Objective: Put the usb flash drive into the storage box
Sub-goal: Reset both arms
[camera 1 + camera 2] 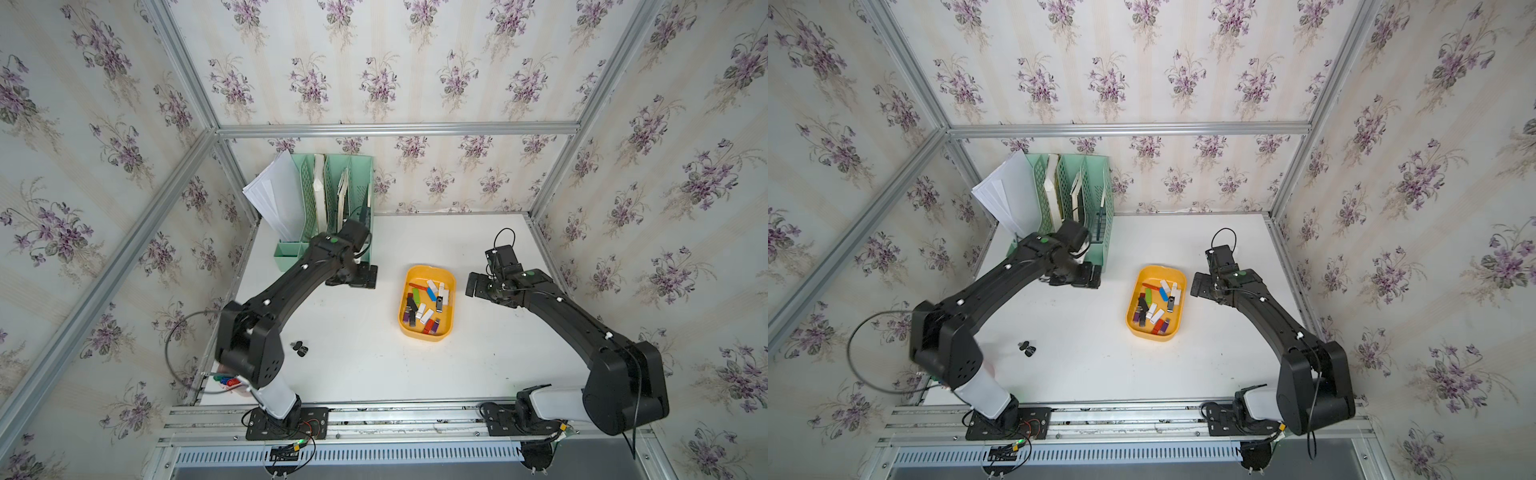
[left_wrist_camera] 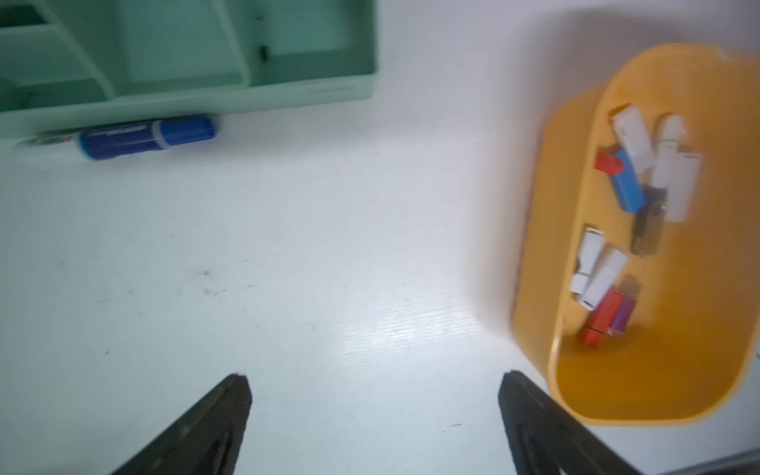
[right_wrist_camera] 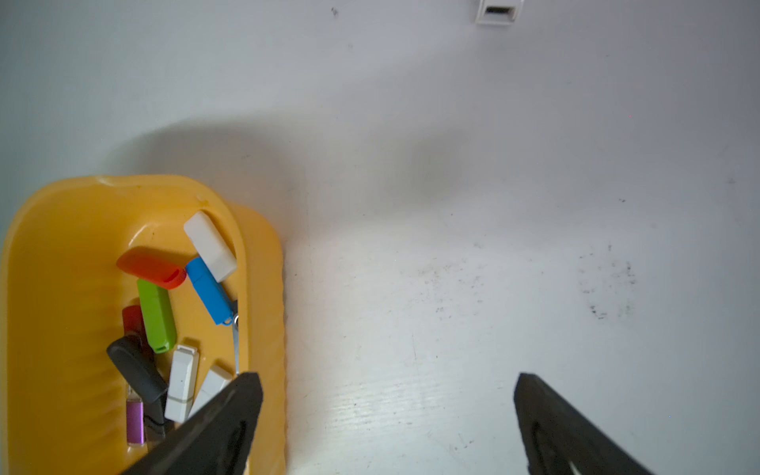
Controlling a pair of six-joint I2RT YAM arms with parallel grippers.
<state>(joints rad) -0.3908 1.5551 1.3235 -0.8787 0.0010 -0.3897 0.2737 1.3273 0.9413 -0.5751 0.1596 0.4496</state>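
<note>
The storage box (image 1: 428, 270) (image 1: 1160, 270) is a shallow yellow-orange tray in the middle of the white table. Several usb flash drives lie inside it, among them a blue one (image 1: 431, 294) (image 1: 1163, 294) (image 2: 627, 185) (image 3: 209, 290). My left gripper (image 1: 357, 276) (image 1: 1086, 276) (image 2: 372, 378) hangs open over bare table to the left of the box (image 2: 534, 246), holding nothing. My right gripper (image 1: 476, 286) (image 1: 1200, 284) (image 3: 386, 376) is open and holds nothing just right of the box (image 3: 263, 288); in the right wrist view one fingertip (image 3: 242, 395) overlaps its rim.
A tall mint-green file organizer (image 1: 332, 199) (image 1: 1075, 195) (image 2: 185, 53) with papers stands at the back left, and a blue marker (image 2: 148, 137) lies against its base. Two small black pieces (image 1: 300, 348) (image 1: 1026, 348) lie near the left arm. Coloured pens (image 1: 226, 379) sit at the front left edge.
</note>
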